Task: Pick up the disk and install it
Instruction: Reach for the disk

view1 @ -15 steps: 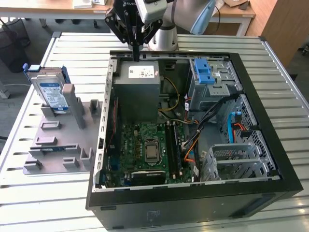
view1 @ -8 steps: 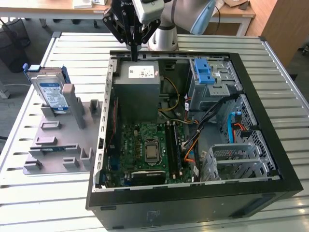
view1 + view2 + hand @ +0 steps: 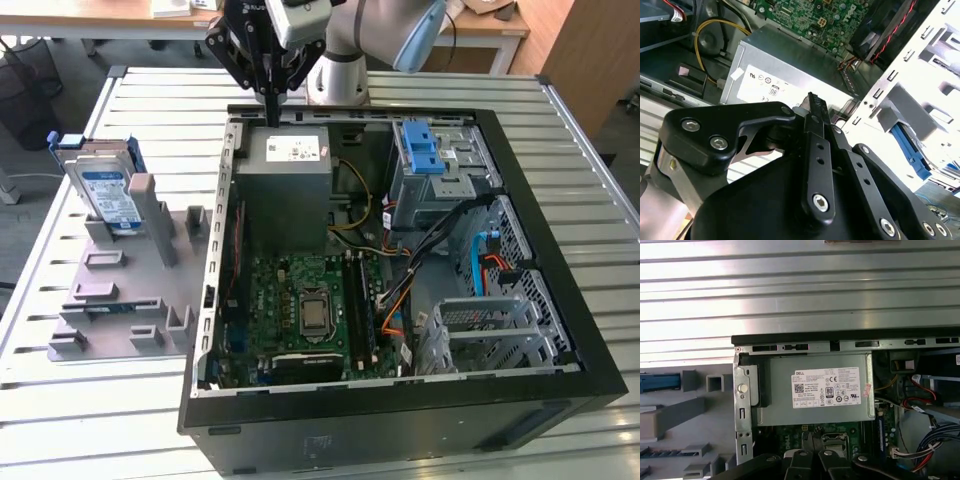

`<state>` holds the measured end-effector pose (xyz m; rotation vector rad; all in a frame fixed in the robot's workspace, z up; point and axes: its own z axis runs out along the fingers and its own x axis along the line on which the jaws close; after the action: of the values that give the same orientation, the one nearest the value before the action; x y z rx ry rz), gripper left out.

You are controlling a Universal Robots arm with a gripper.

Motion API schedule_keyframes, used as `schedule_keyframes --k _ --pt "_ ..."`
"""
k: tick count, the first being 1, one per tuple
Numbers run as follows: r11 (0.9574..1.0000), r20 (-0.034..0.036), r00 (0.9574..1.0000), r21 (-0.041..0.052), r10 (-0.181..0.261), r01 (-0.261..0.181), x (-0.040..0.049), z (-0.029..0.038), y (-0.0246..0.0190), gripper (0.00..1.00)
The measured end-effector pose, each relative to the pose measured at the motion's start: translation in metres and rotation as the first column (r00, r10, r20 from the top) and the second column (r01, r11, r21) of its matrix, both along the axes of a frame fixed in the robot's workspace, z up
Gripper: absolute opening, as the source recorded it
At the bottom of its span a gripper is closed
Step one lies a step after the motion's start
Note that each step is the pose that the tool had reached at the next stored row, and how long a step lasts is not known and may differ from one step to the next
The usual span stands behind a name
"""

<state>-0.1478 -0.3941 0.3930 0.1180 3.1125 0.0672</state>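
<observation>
The disk (image 3: 105,192), silver with a white-and-blue label and a blue frame, stands upright on edge in a grey holder (image 3: 120,290) on the table, at the exterior view's left of the open computer case (image 3: 400,400). In the first wrist view its blue edge (image 3: 657,382) shows beside the grey blocks. My gripper (image 3: 271,105) hangs over the case's far corner, above the grey metal box with a white sticker (image 3: 290,170), well apart from the disk. Its black fingers (image 3: 812,107) are pressed together with nothing between them.
Inside the case lie a green motherboard (image 3: 305,310), bundled cables (image 3: 440,250), a drive bay with a tall blue latch piece (image 3: 428,150) and a metal cage (image 3: 480,330). The slatted metal table (image 3: 590,170) surrounds the case. A wooden desk (image 3: 90,20) stands behind.
</observation>
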Motion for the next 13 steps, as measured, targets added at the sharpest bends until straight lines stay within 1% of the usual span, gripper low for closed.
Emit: schedule_keyframes --k 13 --pt "1.0 0.0 1.0 0.0 0.0 0.0 -0.0098 -0.0008 0.0001 0.1"
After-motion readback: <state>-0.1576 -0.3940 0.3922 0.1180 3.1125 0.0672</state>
